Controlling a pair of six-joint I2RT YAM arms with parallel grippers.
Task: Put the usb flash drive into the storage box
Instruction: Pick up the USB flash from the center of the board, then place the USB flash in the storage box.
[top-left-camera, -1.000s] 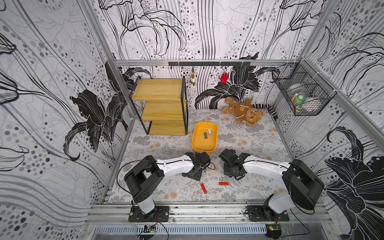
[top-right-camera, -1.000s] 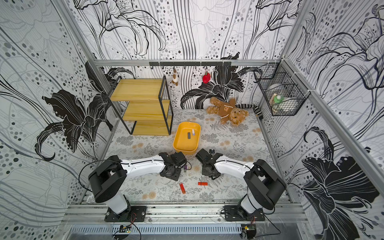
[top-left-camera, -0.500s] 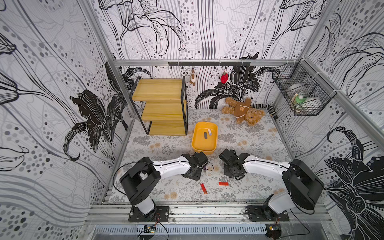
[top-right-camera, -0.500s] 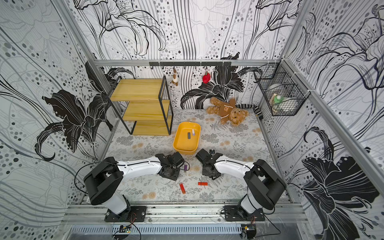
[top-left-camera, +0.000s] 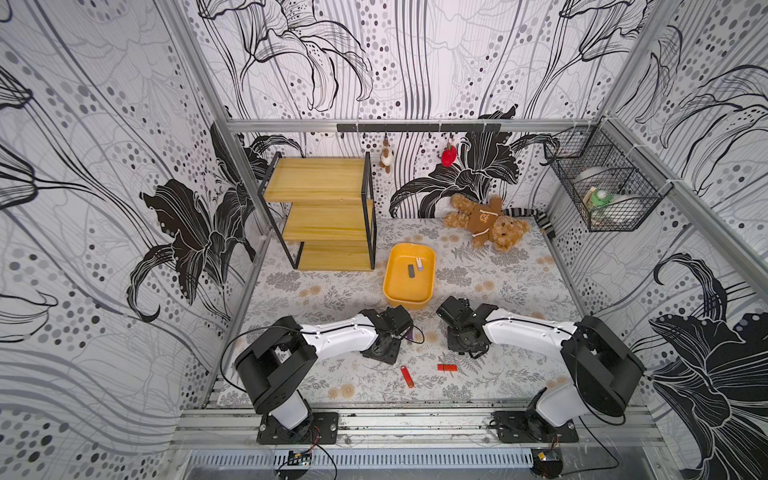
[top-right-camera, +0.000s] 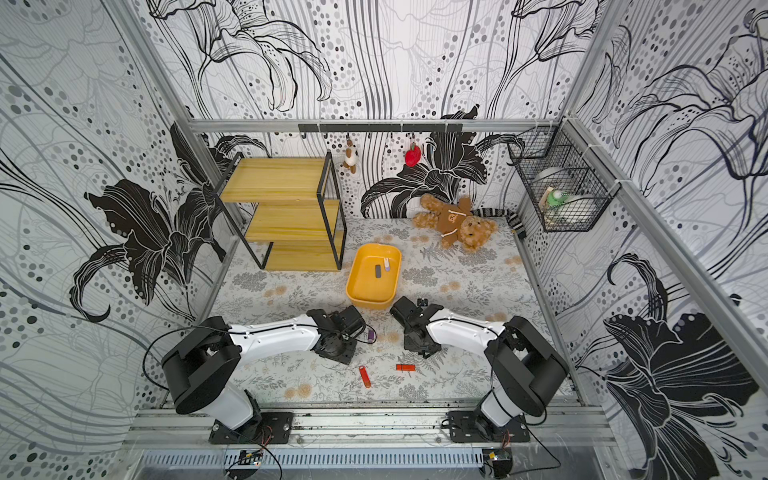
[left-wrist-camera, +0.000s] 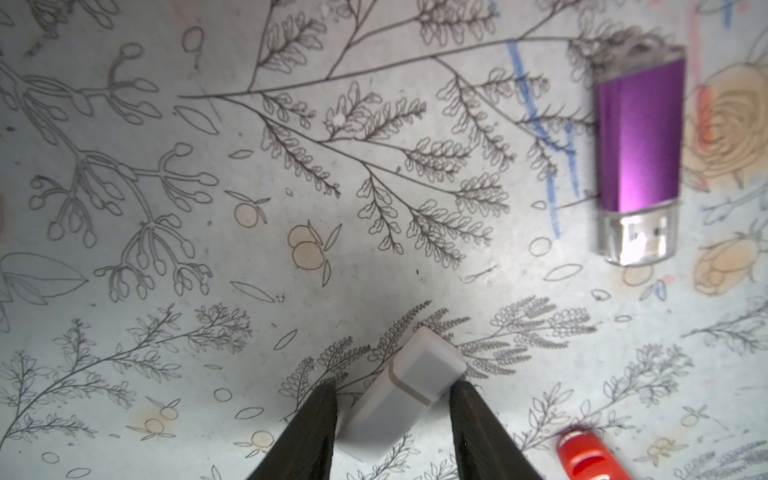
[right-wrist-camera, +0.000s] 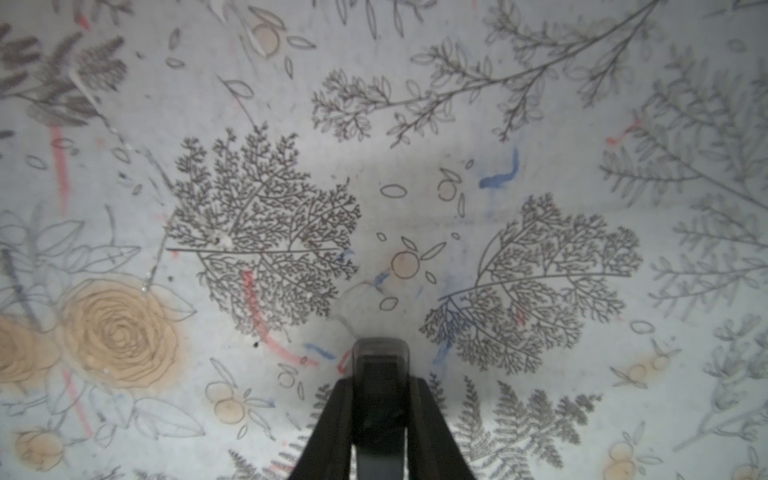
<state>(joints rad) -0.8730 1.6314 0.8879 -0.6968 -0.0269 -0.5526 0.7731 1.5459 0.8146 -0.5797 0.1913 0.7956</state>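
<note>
Left gripper (left-wrist-camera: 392, 388): pointed down at the worktop (top-left-camera: 498, 282), closing on a white flash drive (left-wrist-camera: 399, 395). The drive sits skewed between the two black fingers (left-wrist-camera: 316, 428), one finger by the cap corner and the other by the body's far end. Can't tell if it's off the surface.

Right gripper (right-wrist-camera: 380, 382): clenched on a dark flash drive (right-wrist-camera: 380, 361) with a translucent cap; the cap end pokes out past the fingertips. It is low over the printed worktop. Contact with the surface: can't tell.

Storage box (top-left-camera: 405, 302): yellow tub, mid-worktop, just beyond both wrists in both top views. Two drives are already lying inside it, a black flash drive (top-left-camera: 411, 271) and a pale flash drive (top-left-camera: 419, 264), side by side, close together.

Loose on the worktop, outside the box:
- purple flash drive (left-wrist-camera: 638, 137) with a clear cap, just beside the left wrist on the side toward the right arm; also seen in a top view (top-right-camera: 371, 335)
- red flash drive (top-left-camera: 407, 376), nearer the front rail, between the two arms; its end also shows at the edge of the left wrist view (left-wrist-camera: 586, 457)
- small orange-red flash drive (top-left-camera: 447, 367), near the red one, apart from it

Neither gripper's drive is over the box; both sit short of its near wall.
</note>
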